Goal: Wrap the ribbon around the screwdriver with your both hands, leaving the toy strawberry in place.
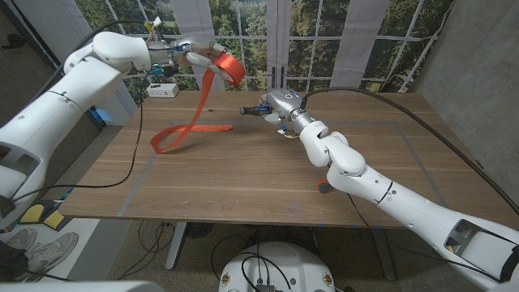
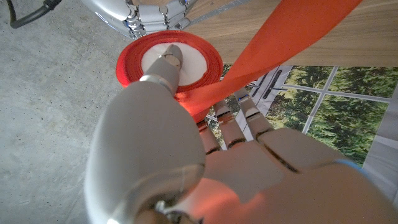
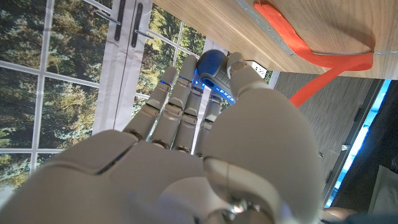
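A red ribbon spool (image 1: 228,68) is held aloft over the table's (image 1: 243,174) far left by the left hand (image 1: 182,53), fingers closed around it. Its ribbon (image 1: 188,130) hangs down and is looped on the wood. The screwdriver (image 1: 253,110) is gripped by the right hand (image 1: 282,106), fingers wrapped about the blue handle (image 3: 210,65), above the table's far middle.

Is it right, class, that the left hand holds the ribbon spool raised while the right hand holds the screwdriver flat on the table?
Not quite. The right hand holds the screwdriver raised above the table, as the head view shows. The left hand does hold the ribbon spool raised.
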`<act>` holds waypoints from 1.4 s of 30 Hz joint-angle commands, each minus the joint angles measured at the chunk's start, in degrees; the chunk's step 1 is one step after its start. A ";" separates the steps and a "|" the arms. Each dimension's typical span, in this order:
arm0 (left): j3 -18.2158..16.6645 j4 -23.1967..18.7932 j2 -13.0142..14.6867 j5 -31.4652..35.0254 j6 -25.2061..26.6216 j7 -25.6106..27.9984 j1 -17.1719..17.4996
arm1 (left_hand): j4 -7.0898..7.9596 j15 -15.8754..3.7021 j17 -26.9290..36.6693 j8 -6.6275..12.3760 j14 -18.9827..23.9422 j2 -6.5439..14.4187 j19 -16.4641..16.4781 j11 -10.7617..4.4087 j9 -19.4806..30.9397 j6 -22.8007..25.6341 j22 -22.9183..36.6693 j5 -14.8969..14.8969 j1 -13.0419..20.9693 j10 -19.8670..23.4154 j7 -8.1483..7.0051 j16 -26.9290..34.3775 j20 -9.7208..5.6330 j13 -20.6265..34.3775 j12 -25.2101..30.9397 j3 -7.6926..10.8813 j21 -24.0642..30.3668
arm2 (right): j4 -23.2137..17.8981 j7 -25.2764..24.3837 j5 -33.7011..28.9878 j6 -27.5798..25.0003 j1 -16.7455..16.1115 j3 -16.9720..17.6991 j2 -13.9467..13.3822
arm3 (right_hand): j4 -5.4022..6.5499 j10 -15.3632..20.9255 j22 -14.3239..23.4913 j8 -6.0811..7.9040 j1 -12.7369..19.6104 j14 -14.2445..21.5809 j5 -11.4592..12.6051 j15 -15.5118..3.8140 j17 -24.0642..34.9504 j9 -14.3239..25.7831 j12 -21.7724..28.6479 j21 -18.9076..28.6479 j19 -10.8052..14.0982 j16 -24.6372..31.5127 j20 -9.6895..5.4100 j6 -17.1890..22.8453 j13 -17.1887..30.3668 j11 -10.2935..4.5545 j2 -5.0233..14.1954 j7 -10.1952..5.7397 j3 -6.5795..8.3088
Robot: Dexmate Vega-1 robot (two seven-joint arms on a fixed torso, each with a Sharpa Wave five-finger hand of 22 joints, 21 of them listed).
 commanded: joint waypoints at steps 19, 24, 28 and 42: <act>1.23 -1.96 -3.52 0.75 -0.16 1.56 -2.79 | 1.76 -7.65 0.50 4.97 0.63 3.19 0.58 1.73 3.06 6.90 0.37 0.38 -1.24 9.64 6.72 -0.08 0.11 11.69 12.68 2.51 0.83 | 4.50 2.58 -1.77 -5.91 5.45 -3.19 6.32 | 0.12 7.09 0.13 1.59 1.93 1.42 -0.06 -5.33 0.46 0.01 2.36 0.44 0.45 -0.25 0.76 13.13 4.35 -2.16 2.15 0.23 0.77; 1.53 -2.64 -3.53 1.51 -0.36 1.31 -3.60 | 1.69 -7.67 0.58 5.02 0.70 3.07 0.61 1.74 3.03 6.90 0.38 0.41 -1.25 9.64 6.60 -0.13 0.10 11.74 12.73 2.54 0.91 | 6.72 1.85 -2.07 -6.42 6.66 -3.93 6.92 | 0.10 7.26 0.14 1.59 1.91 1.47 -0.10 -5.34 0.54 -0.01 2.41 0.53 0.56 -0.36 0.73 13.16 4.30 -2.28 2.09 0.20 0.79; 1.44 -2.72 -3.53 0.94 -0.31 0.59 -3.96 | 1.75 -7.64 0.58 5.04 0.71 3.11 0.58 1.79 3.00 6.89 0.38 0.45 -1.35 9.55 6.54 -0.23 0.13 11.70 12.69 2.64 0.94 | 8.63 2.15 -1.05 -6.41 7.62 -4.13 7.04 | 0.13 7.27 0.15 1.56 1.84 1.50 -0.13 -5.33 0.58 -0.03 2.42 0.58 0.60 -0.47 0.75 13.13 4.30 -2.40 2.05 0.13 0.80; 1.73 -0.90 -5.97 -2.76 -2.12 -1.88 -4.09 | 1.61 -7.57 0.78 5.16 0.89 2.96 0.46 1.71 2.92 6.84 0.40 0.58 -1.39 9.77 6.44 -0.36 0.15 11.59 12.78 2.81 1.09 | 14.12 -0.32 1.63 -9.66 9.82 -5.06 8.69 | 0.13 7.30 0.16 1.58 1.77 1.63 -0.19 -5.35 0.75 0.00 2.46 0.68 0.59 -0.74 0.79 13.14 4.29 -2.27 1.99 0.12 0.88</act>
